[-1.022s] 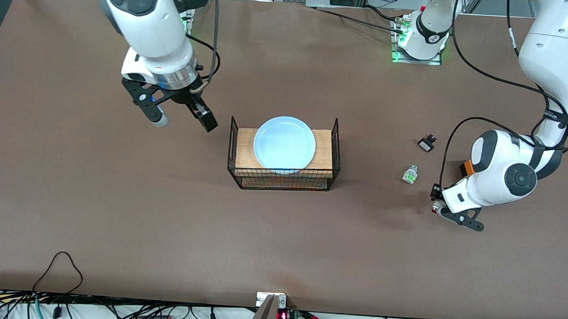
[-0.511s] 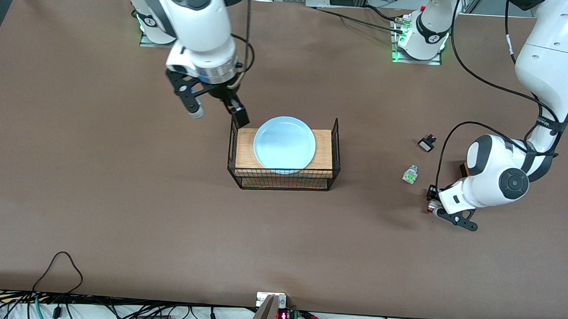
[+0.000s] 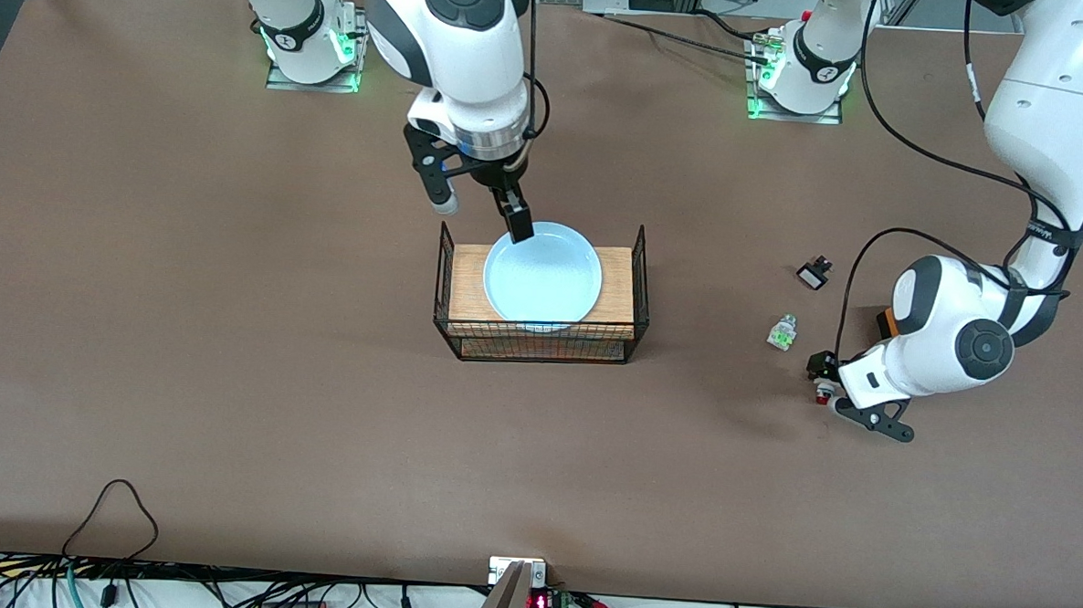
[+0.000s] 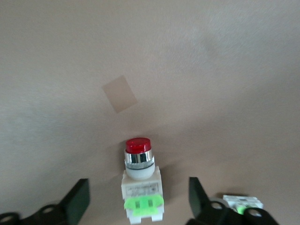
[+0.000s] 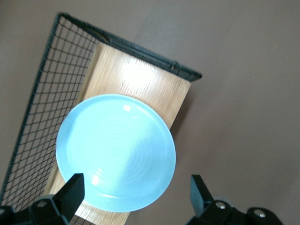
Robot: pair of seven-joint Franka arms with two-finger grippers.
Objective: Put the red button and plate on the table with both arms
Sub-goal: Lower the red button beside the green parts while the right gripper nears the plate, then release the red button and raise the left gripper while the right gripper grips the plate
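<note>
Plate (image 3: 543, 274) on the rack (image 3: 540, 340) looked rigid, slick, so I'd pinch its rim; right gripper (image 3: 478, 213) spread above it; left gripper (image 4: 139, 199) released the red button (image 4: 140, 180).

The brown desk (image 3: 228, 373) carries a black wire rack (image 3: 540, 340) at its middle. Toward the left arm's end lie the red button (image 3: 821, 396), a green-and-white part (image 3: 781, 333) and a small black part (image 3: 813, 275), perhaps a switch.

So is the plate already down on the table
No, the plate sits on the wire rack's wooden top, not on the table.
</note>
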